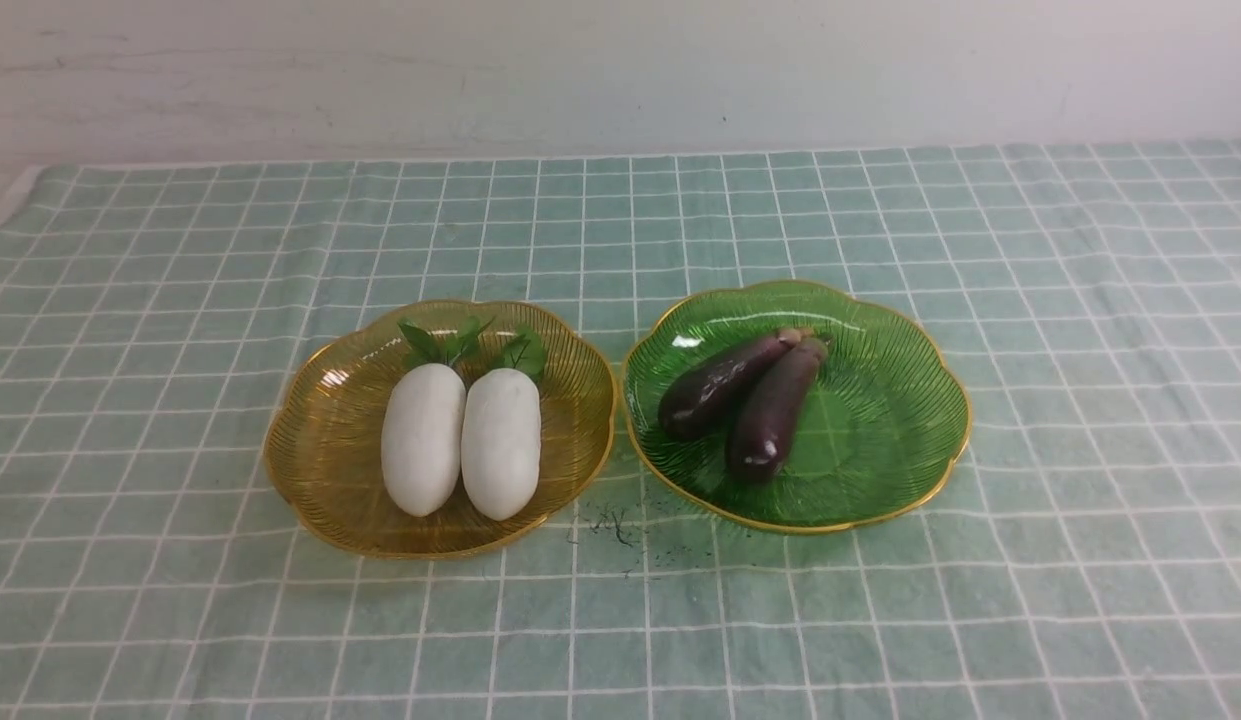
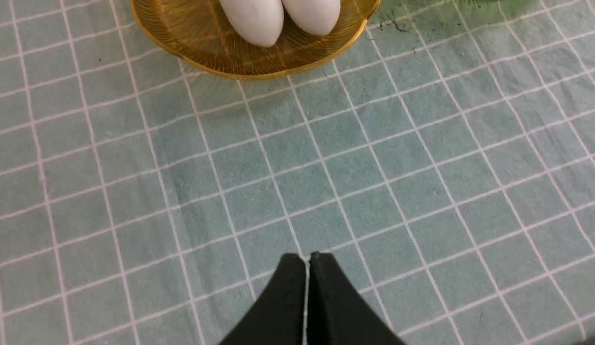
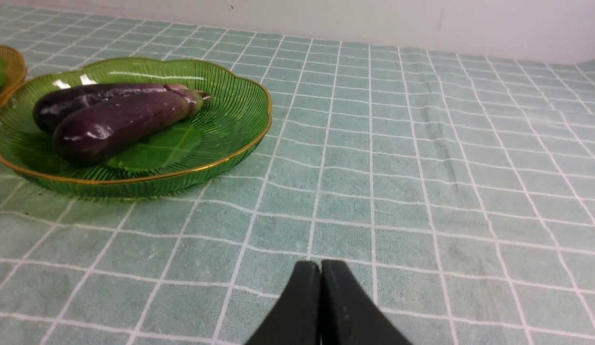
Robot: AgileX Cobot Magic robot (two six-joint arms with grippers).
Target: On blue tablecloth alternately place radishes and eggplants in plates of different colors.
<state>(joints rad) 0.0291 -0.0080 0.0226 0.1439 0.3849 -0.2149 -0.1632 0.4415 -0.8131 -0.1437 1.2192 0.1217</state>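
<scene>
The left gripper's fingers [image 2: 308, 261] are pressed together, empty, above the blue tablecloth [image 2: 326, 163]. Well ahead of them, two white radishes [image 2: 283, 17] lie side by side in the amber plate [image 2: 201, 43]. The right gripper's fingers [image 3: 320, 268] are likewise clenched on nothing; ahead and to their left, two eggplants [image 3: 115, 120] touch in the green plate [image 3: 230, 124].

Two plates side by side mid-cloth [image 1: 880, 620], nearly touching. Left plate [image 1: 320, 450]: two radishes [image 1: 423, 438] [image 1: 501, 442] lying side by side, touching, leaves at far end. Right plate [image 1: 900, 420]: two eggplants [image 1: 722, 384] [image 1: 775, 410], stems together at far end, near ends splayed.
</scene>
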